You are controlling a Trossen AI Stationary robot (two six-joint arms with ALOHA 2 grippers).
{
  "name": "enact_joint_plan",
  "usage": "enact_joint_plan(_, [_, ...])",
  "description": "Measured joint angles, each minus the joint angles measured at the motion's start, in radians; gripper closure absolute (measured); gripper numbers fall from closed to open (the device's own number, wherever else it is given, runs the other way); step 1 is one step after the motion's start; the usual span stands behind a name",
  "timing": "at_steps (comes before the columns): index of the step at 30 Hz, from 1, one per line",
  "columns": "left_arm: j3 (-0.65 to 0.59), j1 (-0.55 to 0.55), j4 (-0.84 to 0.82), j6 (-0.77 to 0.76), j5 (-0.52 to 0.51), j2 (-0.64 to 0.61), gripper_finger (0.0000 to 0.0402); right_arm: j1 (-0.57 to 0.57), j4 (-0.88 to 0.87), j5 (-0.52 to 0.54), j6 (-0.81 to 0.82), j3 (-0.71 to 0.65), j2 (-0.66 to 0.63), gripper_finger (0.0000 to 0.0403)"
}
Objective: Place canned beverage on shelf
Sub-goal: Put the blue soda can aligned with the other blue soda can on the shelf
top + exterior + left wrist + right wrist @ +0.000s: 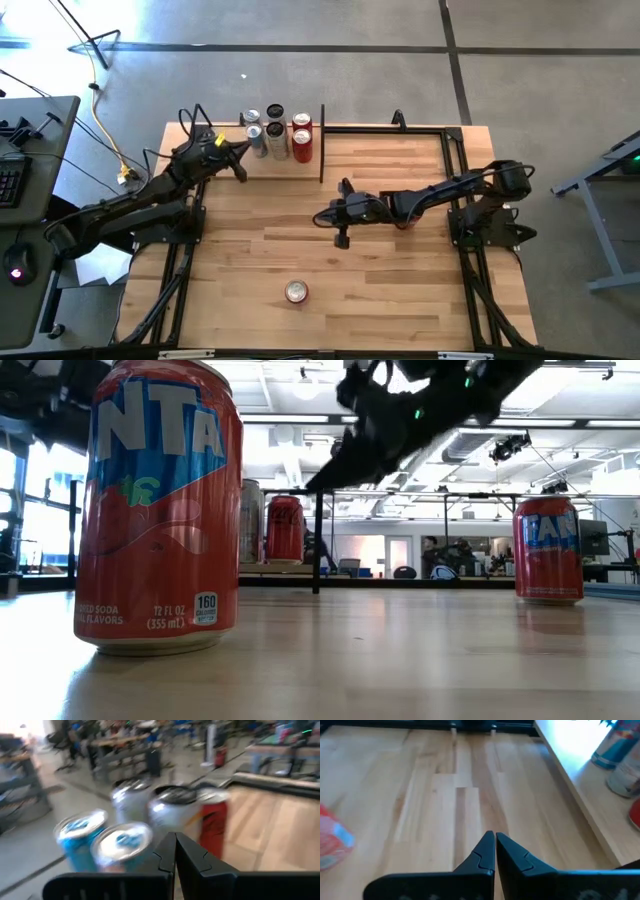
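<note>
In the low view, you see nearest a red can [160, 510] at the left of the frame. It stands upright on the table [400, 660], so its long axis is vertical. On its label you can read the big white letters "NTA", and lower "12 FL OZ (355 mL)", "160" and "SODA". In the high view this same can [296, 291] is at the lower centre of the frame, alone, with its silver top toward the camera.

A second red can [548, 550] stands upright at the right of the low view; its label shows "NTA".

In the middle of the high view you find the right gripper [322, 217], above bare wood, well apart from every can. Its fingers are together and hold nothing.

Farther, at the upper centre of the high view, the shelf [285, 158] carries a group of upright cans [276, 134], silver, dark and red ones. The left gripper [241, 153] is just beside this group, on its left side. Its fingers are also pressed together, with nothing between them. In the left wrist view the cans [170, 810] are blurred, and you cannot read their labels.
</note>
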Motion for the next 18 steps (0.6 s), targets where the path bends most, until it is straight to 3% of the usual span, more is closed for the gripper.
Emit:
enact_joint_plan(9, [0.0,-0.143,-0.017,0.025,-0.049,-0.087,0.0401,0.102,-0.3,0.174,0.054,0.067,-0.133,0.0403])
enact_joint_plan(15, [0.0,-0.226,-0.109,-0.042,0.023,-0.061,0.0401,0.15,-0.442,0.279,0.136,0.068,-0.183,0.0403])
enact_joint_plan(18, [0.0,-0.261,-0.119,-0.105,-0.078,0.002,0.0401,0.154,-0.444,0.308,0.13,0.068,-0.184,0.0403])
